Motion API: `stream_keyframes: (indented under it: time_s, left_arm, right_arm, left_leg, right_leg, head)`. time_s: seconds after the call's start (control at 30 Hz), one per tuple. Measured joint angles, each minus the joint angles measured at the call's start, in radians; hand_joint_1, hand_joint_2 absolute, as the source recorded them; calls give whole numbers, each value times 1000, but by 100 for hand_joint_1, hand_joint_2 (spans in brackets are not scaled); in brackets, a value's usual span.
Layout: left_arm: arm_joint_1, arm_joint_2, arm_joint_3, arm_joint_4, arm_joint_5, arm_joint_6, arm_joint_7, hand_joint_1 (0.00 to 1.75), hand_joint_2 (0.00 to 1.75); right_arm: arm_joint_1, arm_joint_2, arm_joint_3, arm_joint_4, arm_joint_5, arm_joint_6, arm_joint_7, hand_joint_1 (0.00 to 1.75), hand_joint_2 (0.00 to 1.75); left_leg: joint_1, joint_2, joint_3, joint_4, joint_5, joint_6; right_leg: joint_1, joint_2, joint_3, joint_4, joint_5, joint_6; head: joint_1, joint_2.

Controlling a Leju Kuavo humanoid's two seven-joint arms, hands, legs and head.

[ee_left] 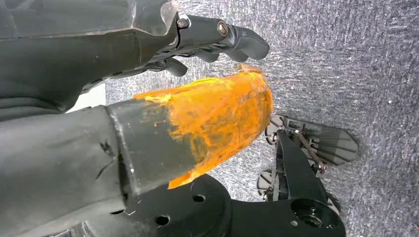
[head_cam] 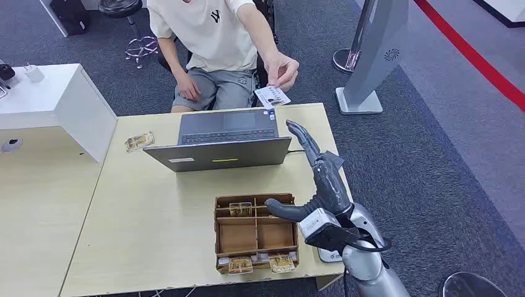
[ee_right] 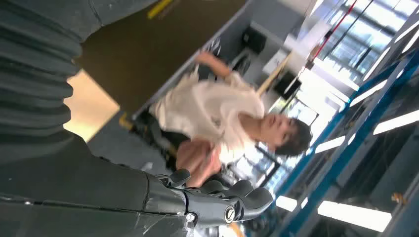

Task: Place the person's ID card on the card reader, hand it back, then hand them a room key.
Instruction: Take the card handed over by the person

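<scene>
Your right hand (head_cam: 316,179) is raised beyond the brown compartmented cardboard box (head_cam: 255,233), fingers spread and holding nothing. Past the grey open laptop (head_cam: 226,139), the seated person's hand (head_cam: 282,68) holds the white ID card (head_cam: 272,96) over the light wooden tabletop (head_cam: 155,216). Your left hand (ee_left: 212,39) hangs over grey carpet (ee_left: 346,64), fingers extended, empty.

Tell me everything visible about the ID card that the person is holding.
The ID card is a small, flat, pale rectangle with faint print and a small picture area, too small to read. The person's hand pinches its upper edge, holding it in the air above the table's far edge, near the laptop. The right hand does not touch it.
</scene>
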Motion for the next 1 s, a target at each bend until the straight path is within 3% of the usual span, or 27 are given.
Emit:
stream_keyframes:
  time_s: [0.37,0.57,0.8,0.83,0.93,0.97,1.0]
  left_arm:
    - [-5,0,-55,0,-8,-4,17,0,0]
    - [-12,0,-87,0,-19,-15,24,0,0]
    - [-23,-5,-106,0,-22,-20,27,0,0]
    - [-23,-5,-109,0,-22,-21,27,0,0]
    - [-26,-5,-114,0,-22,-22,27,0,0]
    - [-27,-5,-115,0,-22,-22,27,0,0]
    - [-27,-5,-116,0,-22,-23,27,0,0]
  right_arm:
    - [-96,8,25,55,463,-317,165,0,175]
    - [-177,16,25,143,639,-361,233,0,175]
    - [-247,25,26,245,728,-363,273,0,175]
    - [-254,26,26,257,738,-363,278,27,175]
    - [-269,26,27,288,759,-365,288,158,175]
    - [-272,26,28,295,762,-365,290,175,175]
    - [-273,26,28,301,763,-365,291,175,175]
  left_leg:
    - [0,0,0,0,0,0]
    - [0,0,0,0,1,0]
    - [0,0,0,0,1,0]
    - [0,0,0,0,1,0]
    - [0,-1,0,0,1,0]
    - [0,-1,0,0,1,0]
    - [0,-1,0,0,1,0]
  right_leg:
    - [0,0,0,0,0,0]
    - [0,0,0,0,0,0]
    - [0,0,0,0,0,0]
    - [0,0,0,0,0,0]
    - [0,0,0,0,0,0]
    - [0,0,0,0,0,0]
    - [0,0,0,0,0,0]
  head:
    - [0,0]
    - [0,0]
    - [0,0]
    - [0,0]
    - [0,0]
    - [0,0]
    - [0,0]
